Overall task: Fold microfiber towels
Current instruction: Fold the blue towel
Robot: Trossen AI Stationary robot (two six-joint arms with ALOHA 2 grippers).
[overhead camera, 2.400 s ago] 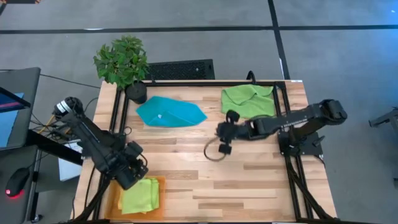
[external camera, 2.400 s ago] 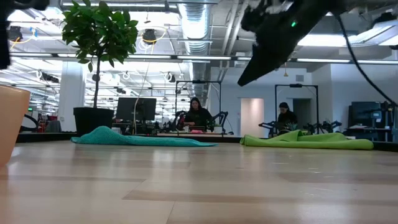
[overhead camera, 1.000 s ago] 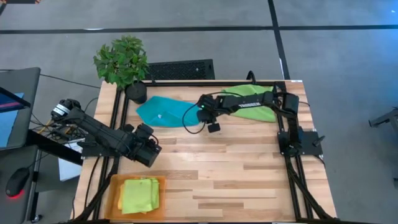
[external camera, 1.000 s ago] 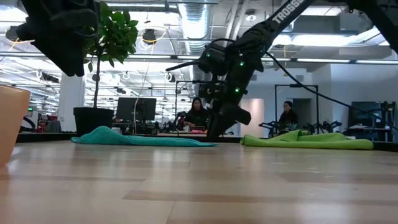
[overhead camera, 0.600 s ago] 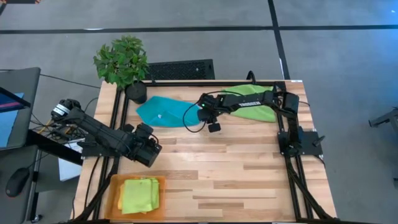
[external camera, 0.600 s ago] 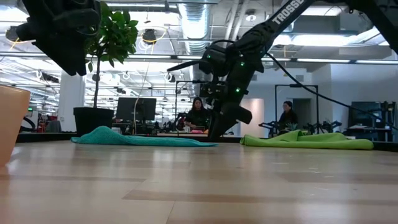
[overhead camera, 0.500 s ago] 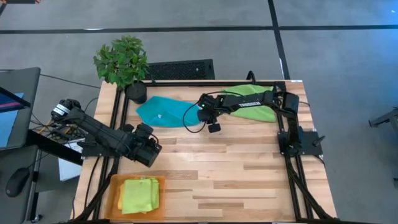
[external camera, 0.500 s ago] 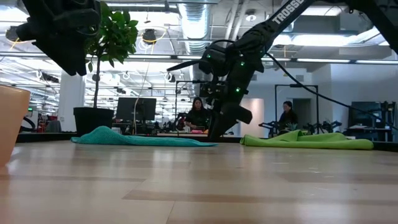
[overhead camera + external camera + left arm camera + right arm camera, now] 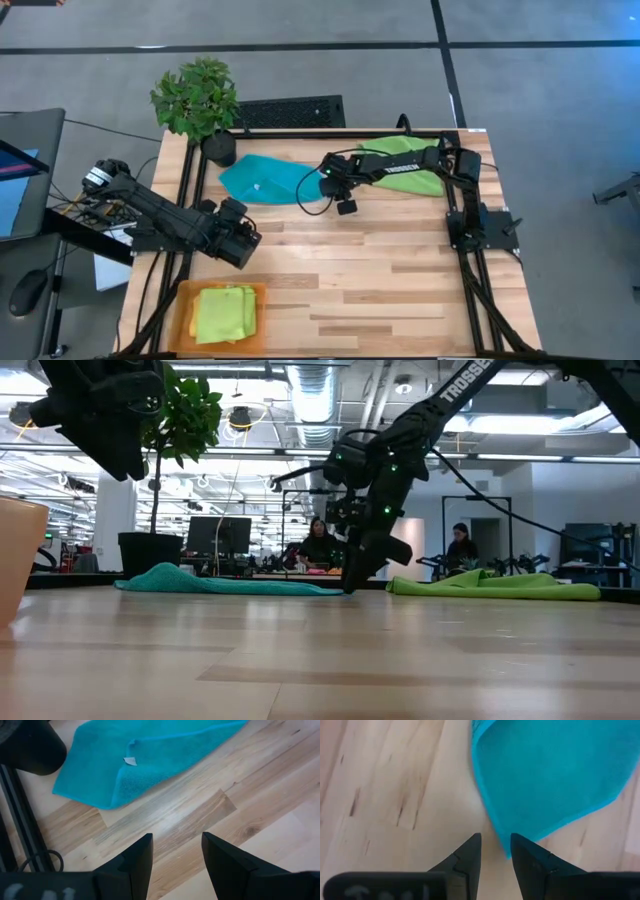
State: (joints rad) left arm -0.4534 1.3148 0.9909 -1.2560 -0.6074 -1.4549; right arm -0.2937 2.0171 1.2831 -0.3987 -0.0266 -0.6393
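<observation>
at the lower left of the overhead frame, a lime green towel [image 9: 222,313] lies folded into a neat rectangle on an orange tray [image 9: 180,300] at the table's near corner. just above it, the left gripper [image 9: 246,247] hangs over bare wood at the left side of the table [image 9: 400,290], its fingers [image 9: 135,862] spread apart and holding nothing. toward the upper left, beside a potted plant [image 9: 196,100], a teal towel [image 9: 270,180] lies loosely on the boards, one edge turned over on itself with a small white tag [image 9: 129,761] showing, its outline an uneven wedge that tapers to a point toward the centre of the frame. at that point, upper centre, the right gripper [image 9: 343,200] reaches down from an arm stretched across from the right; its fingers [image 9: 469,852] stand a little apart, straddling the towel's tip [image 9: 506,851], and the pictures do not make clear whether they grip the cloth. at the upper right, a second lime green towel [image 9: 402,165] lies rumpled and unfolded, partly under the right arm. in the table-level view, two people sit at desks in the room far behind.
</observation>
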